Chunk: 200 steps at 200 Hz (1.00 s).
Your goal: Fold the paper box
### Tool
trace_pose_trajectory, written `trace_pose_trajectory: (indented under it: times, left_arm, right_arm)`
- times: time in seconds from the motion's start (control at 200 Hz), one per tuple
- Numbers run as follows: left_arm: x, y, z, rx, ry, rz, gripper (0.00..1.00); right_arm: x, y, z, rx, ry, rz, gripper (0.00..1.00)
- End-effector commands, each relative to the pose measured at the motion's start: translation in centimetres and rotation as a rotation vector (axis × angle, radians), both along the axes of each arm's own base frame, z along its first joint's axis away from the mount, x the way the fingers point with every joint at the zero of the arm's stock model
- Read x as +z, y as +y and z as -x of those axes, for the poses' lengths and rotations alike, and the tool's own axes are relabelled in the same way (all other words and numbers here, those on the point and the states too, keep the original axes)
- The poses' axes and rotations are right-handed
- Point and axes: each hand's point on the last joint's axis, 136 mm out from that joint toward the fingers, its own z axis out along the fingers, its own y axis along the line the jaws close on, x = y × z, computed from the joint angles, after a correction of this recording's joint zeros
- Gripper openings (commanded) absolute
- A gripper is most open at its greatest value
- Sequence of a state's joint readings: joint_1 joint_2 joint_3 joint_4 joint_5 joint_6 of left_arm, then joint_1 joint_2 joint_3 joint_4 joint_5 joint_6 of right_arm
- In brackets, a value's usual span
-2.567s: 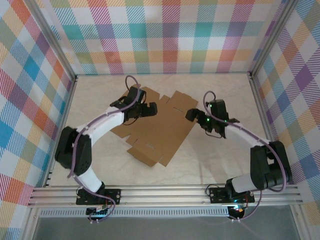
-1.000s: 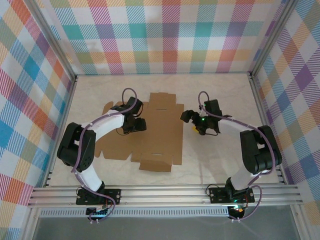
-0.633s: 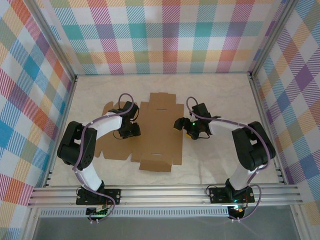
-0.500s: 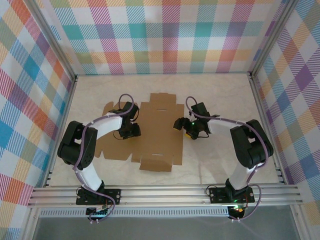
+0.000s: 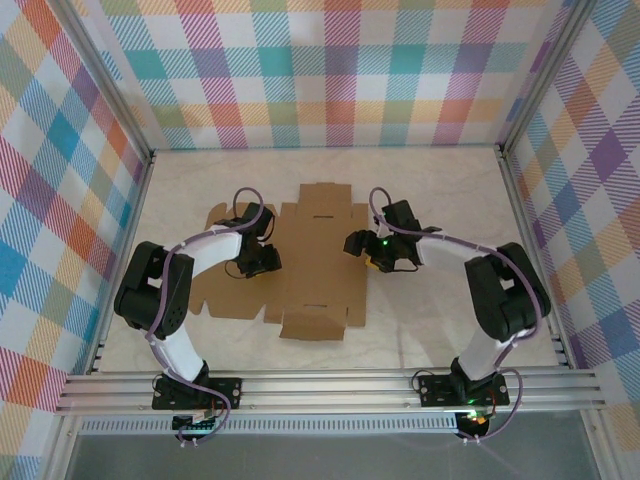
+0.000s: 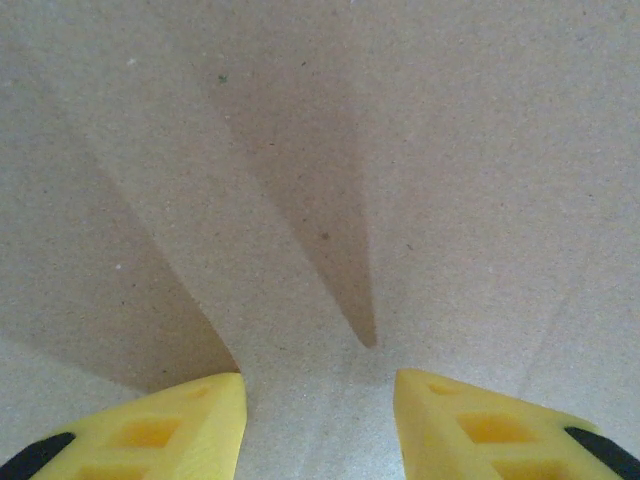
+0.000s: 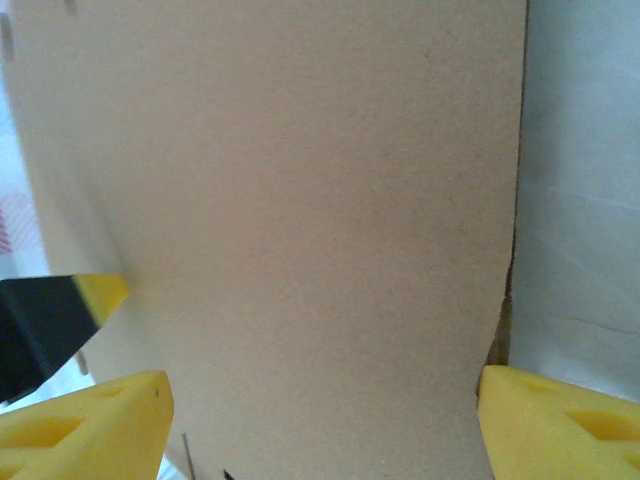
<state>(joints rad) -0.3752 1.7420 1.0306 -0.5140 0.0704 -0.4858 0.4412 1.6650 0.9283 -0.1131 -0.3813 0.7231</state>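
The left gripper (image 6: 320, 405) is held with its yellow fingertips parted, close over the paper box (image 5: 318, 262). The right gripper (image 7: 322, 415) is spread wide at the sheet's right edge. The box is laid flat and unfolded on the table (image 5: 440, 320).

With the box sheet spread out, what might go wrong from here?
The paper box lies loose on the table; the open right hand at its right edge may slide it rather than raise a flap. The left hand is open over the sheet, not clamping, so it may fail to anchor it.
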Motion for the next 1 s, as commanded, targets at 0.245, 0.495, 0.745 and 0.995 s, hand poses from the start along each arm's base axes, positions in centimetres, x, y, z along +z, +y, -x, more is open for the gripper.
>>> trace_pose_trajectory:
  times: [0.245, 0.495, 0.745, 0.995]
  left_arm:
    - [-0.6, -1.5, 0.2, 0.001, 0.017, 0.107, 0.51]
    - [5.9, -2.3, -1.0, -0.076, -0.179, 0.128, 0.88]
    - [14.4, -6.1, 2.4, -0.497, -0.523, -0.038, 0.99]
    - [13.2, -12.8, 11.9, -1.263, -0.629, -0.228, 1.00]
  right_arm:
    - [4.4, 2.4, 1.0, 0.123, -0.144, -0.129, 0.79]
    - [2.9, 1.2, 0.3, 0.072, -0.132, -0.054, 0.81]
    - [1.2, -0.7, -0.8, 0.002, -0.076, -0.049, 0.91]
    - [1.5, -5.6, -1.6, -0.113, -0.073, -0.067, 0.94]
